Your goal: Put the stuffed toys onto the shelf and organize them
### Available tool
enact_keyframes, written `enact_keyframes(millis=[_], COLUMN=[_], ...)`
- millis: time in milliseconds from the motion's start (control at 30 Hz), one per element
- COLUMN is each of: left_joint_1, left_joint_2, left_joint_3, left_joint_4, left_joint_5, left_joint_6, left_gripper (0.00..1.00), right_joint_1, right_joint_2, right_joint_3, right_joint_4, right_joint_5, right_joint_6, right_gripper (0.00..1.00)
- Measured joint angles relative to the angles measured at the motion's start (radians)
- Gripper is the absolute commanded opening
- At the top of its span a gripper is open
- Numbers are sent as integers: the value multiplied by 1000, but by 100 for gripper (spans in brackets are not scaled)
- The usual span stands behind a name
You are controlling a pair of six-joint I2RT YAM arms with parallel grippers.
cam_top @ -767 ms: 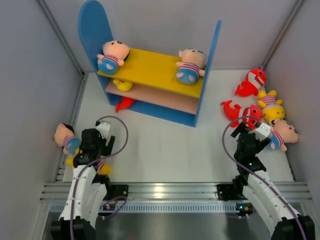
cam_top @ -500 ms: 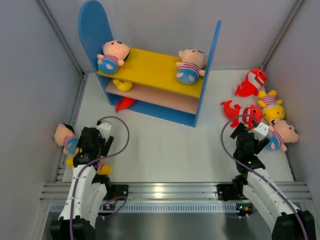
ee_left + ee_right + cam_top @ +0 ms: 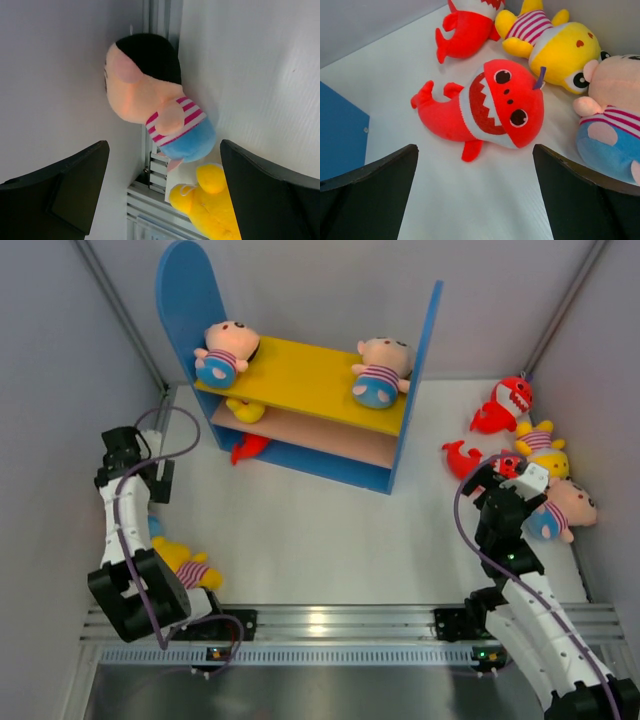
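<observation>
both grippers gape wide, left gripper over the peach-headed plush doll wedged against the grey wall mid-frame, right gripper over the red plush shark at centre, so either grab could snag a neighbouring yellow plush animal.

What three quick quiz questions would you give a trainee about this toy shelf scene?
1. True or false: on the shelf, the yellow upper board holds two baby dolls.
2. Which toy lies centred between the right fingers in the right wrist view? A red shark; B yellow animal; C baby doll.
3. Short answer: are the left fingers open or shut?
Key: 1 true; 2 A; 3 open.
</observation>
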Motion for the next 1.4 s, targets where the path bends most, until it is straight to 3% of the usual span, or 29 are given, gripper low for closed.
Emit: enact_keyframes(millis=[233,333,600,667,700,867,1033,1200,1400], left_joint_1=[200,217,258,262,262,262,261,258,258], left_joint_2=[90,121,214,201,198,147,-55,-181,-218], left_joint_3=[-34,-54,-80,-91,-93,-100,-62,174,466], left_joint_4=[-87,-115,-41,-8,5,25,-45,-156,-229], left_joint_5=[138,196,248,234,229,244,369,491,570], left_joint_6=[21,27,14,7,9,22,45,80,89], left_gripper=[99,90,47,7,0,0,0,0,0], right_joint_1=[10,16,29,29,30,39,49,57,68], right_joint_2=[8,10,8,1,-4,-31,-19,-18,-71], right_joint_3=[7,7,7,7,7,7,50,85,83], right_joint_4=[-6,-14,-29,-37,-38,-37,-45,-37,-59], right_joint_5=[-25,-27,-26,-26,-26,-26,-36,-54,-64], right_joint_6=[-18,-19,-40,-45,-46,-56,-85,-91,-100], right_gripper=[99,99,99,99,99,99,99,99,99])
